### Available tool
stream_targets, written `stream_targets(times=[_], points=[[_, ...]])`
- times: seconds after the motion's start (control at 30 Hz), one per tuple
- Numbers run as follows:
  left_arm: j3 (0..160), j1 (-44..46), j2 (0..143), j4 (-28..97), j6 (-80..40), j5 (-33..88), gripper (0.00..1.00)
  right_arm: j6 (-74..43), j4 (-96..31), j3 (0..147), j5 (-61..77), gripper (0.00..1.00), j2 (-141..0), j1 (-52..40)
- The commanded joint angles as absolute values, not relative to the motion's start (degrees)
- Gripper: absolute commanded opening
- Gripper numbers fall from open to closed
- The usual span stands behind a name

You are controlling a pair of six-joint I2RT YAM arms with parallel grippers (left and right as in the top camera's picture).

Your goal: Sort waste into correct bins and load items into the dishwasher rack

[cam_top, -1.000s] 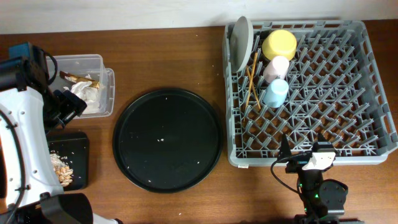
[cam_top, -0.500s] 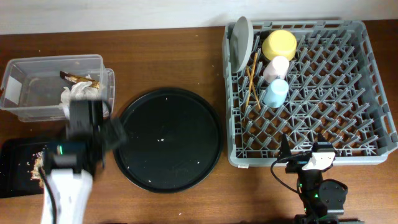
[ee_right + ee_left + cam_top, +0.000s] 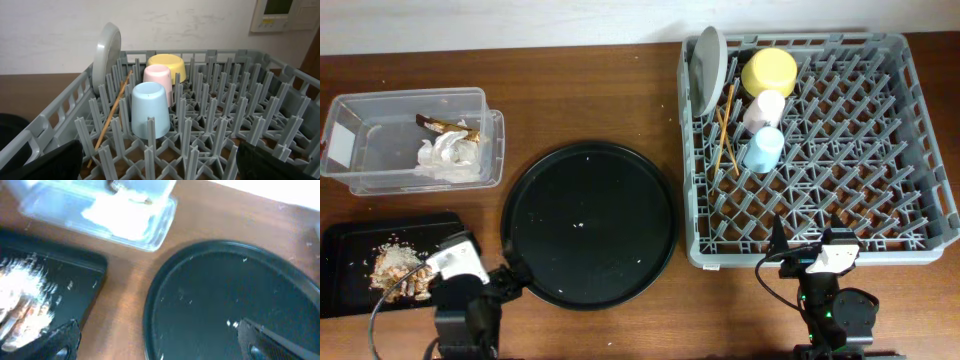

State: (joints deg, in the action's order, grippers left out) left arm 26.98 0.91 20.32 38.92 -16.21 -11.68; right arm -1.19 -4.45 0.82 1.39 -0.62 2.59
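The grey dishwasher rack [image 3: 880, 150] holds the upright pale grey plate [image 3: 708, 68], yellow bowl [image 3: 769, 72], pink cup [image 3: 765, 108], light blue cup [image 3: 763, 148] and chopsticks [image 3: 725, 130]. The right wrist view shows the same plate [image 3: 107, 55], bowl [image 3: 167, 65], pink cup [image 3: 159, 80], blue cup [image 3: 150, 107] and chopsticks [image 3: 112, 112]. The foil wrapper [image 3: 448, 150] lies in the clear box [image 3: 380, 110]. Food scraps [image 3: 400, 268] lie in the shallow black tray [image 3: 350, 240]. My left gripper [image 3: 490, 282] [image 3: 160, 342] is open and empty. My right gripper [image 3: 815, 252] [image 3: 160, 165] is open and empty at the rack's front edge.
The large round black tray [image 3: 588, 222] sits mid-table with a few crumbs and also shows in the left wrist view [image 3: 235, 300]. The left gripper hangs well above the gap between it and the shallow black tray [image 3: 50, 280]. The clear box [image 3: 100, 210] lies beyond.
My left arm has swung from over the clear box and black tray down to the table's front edge, uncovering both bins. The right arm has not moved.
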Motion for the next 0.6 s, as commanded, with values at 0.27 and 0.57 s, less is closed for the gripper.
stream_targets(times=[0.27,0.57], points=[[5.8,1.1,6.2,10.1,0.1,-1.7,0.99,-0.8,-4.5,0.3,1.1,0.98,-0.2,3.0],[0.5,1.1,0.6,4.7,4.0,-1.2,1.00,-0.8,-4.5,0.3,1.1,0.99,-0.2,3.0]])
